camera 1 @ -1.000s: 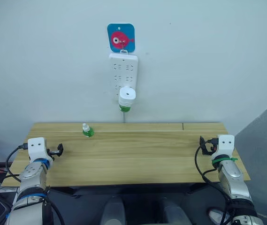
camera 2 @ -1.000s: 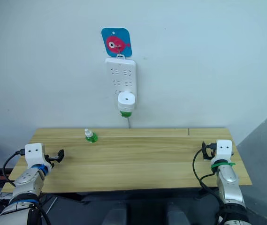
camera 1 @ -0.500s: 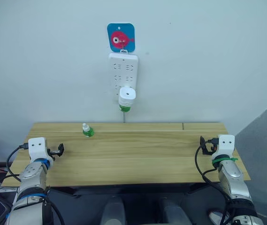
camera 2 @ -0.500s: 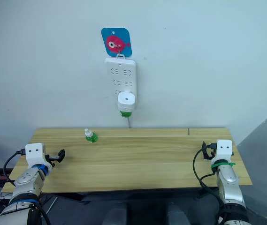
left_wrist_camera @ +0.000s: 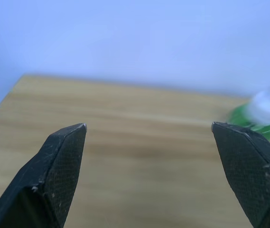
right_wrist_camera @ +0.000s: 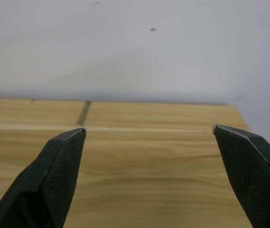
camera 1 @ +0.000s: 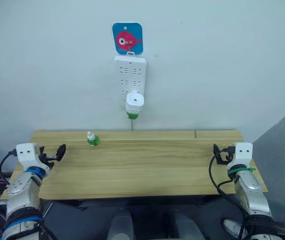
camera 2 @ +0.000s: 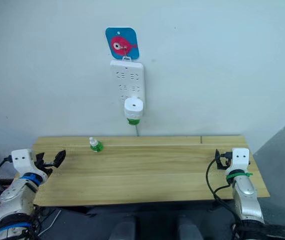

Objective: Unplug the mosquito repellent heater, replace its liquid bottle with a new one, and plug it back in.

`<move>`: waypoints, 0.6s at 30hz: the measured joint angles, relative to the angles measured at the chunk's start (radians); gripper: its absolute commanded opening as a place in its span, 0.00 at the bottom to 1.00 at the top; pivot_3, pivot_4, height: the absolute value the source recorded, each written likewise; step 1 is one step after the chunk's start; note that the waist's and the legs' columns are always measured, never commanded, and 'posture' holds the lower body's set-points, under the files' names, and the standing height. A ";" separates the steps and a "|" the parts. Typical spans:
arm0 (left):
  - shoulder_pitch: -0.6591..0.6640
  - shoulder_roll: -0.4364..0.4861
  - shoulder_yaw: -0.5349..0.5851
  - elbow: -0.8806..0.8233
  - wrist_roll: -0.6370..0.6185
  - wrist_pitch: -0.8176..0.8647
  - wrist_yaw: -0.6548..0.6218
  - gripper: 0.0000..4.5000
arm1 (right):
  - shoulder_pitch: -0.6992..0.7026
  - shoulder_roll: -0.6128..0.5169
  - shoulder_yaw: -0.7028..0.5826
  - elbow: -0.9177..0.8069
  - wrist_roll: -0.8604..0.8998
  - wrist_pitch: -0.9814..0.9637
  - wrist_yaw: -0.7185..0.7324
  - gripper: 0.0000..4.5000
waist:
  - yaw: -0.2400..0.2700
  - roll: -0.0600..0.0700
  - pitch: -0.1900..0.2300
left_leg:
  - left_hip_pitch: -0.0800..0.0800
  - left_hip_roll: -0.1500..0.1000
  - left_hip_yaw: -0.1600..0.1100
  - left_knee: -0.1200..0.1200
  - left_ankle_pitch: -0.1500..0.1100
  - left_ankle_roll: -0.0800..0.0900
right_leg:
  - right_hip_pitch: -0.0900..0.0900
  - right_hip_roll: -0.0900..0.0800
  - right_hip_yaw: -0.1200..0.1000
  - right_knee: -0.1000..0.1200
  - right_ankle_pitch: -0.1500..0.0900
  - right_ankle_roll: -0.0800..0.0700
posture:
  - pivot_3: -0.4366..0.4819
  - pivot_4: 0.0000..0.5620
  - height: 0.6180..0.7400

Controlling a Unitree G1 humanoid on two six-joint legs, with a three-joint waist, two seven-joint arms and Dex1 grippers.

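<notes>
The white mosquito repellent heater is plugged into the bottom of a white power strip on the wall, with a green liquid bottle hanging under it. A second small green bottle with a white cap stands on the wooden table near its back left; it also appears blurred in the left wrist view. My left gripper hovers open over the table's left edge, empty. At the right edge my right gripper is open and empty too.
A blue card with a red fish hangs above the power strip, whose cord drops behind the table. A grey slanted panel stands to the right of the table.
My left arm has shifted left and slightly up along the table's left edge, its gripper now pointing more toward the bottle on the table. The right arm has stayed put.
</notes>
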 measured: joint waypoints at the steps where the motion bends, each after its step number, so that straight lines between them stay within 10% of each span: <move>1: 0.012 0.009 0.000 -0.063 -0.021 0.038 -0.020 0.99 | 0.006 -0.003 0.004 -0.038 0.011 0.023 0.015 1.00 | 0.001 0.000 0.001 | 0.000 0.000 -0.001 0.000 0.000 0.000 | 0.000 0.000 -0.001 0.000 -0.001 -0.001 | 0.93 0.32 1.00; 9: -0.084 0.096 -0.037 -0.440 -0.155 0.334 -0.103 0.80 | 0.016 -0.059 0.062 -0.376 0.169 0.296 0.153 1.00 | 0.024 0.010 0.018 | -0.003 -0.001 -0.004 0.000 0.000 0.000 | -0.001 0.001 -0.003 -0.001 -0.002 0.000 | 0.95 0.33 1.00; 18: -0.391 0.075 -0.250 -0.346 -0.122 0.433 -0.237 0.80 | -0.115 -0.105 0.136 -0.654 0.356 0.582 0.200 1.00 | 0.046 0.011 0.024 | -0.017 -0.002 -0.019 0.003 -0.001 0.001 | -0.004 0.002 -0.015 -0.005 -0.002 0.003 | 0.91 0.35 1.00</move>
